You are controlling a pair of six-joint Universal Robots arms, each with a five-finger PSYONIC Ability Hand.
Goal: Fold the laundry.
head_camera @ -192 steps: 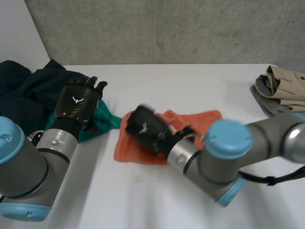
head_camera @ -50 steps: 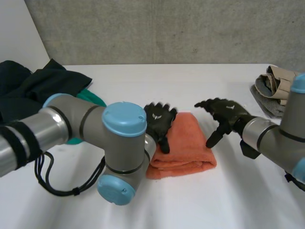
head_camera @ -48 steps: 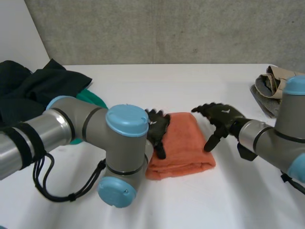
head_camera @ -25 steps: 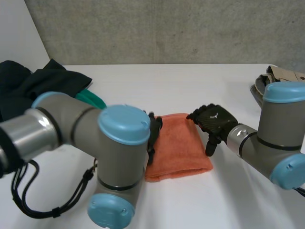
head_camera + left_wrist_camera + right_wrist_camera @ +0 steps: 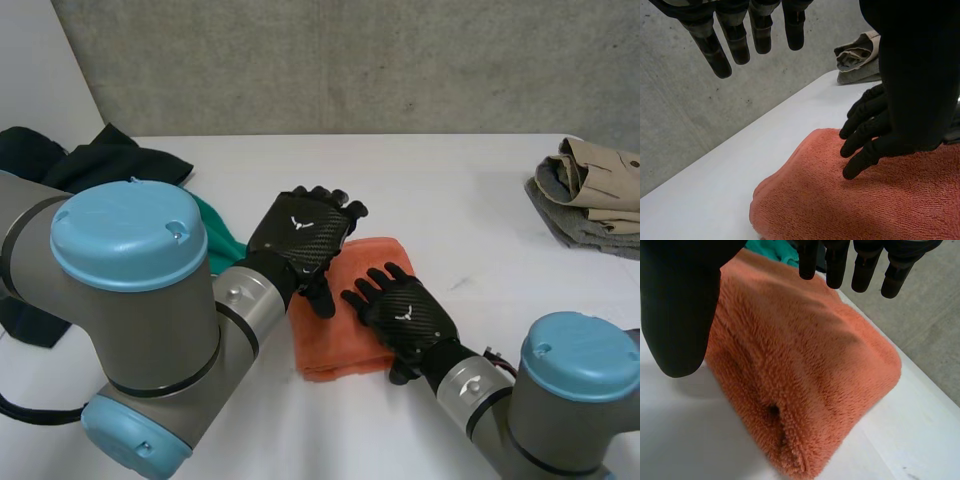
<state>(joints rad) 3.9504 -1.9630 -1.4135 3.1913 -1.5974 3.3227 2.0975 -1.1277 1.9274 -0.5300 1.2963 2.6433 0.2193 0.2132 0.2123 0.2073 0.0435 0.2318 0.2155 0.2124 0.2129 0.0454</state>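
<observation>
Head view: the orange towel (image 5: 340, 335) lies near the middle of the white table (image 5: 470, 190). A green cloth (image 5: 222, 245) and dark garments (image 5: 100, 165) are to its left, and a beige and grey pile (image 5: 590, 185) is well apart at the far right. The right wrist view adds the towel's near end: a rounded fold with a small dark gap between the layers.

Condition of towel: thick, fuzzy, folded into a compact oblong.

Left hand (image 5: 300, 235): over the towel's far-left edge, fingers (image 5: 722, 47) straight and spread above the cloth, holding nothing. Whether its thumb touches the towel cannot be told.

Right hand (image 5: 402, 315): across the towel's near-right part, fingers relaxed. The left wrist view shows their tips resting on the top surface, gripping nothing
</observation>
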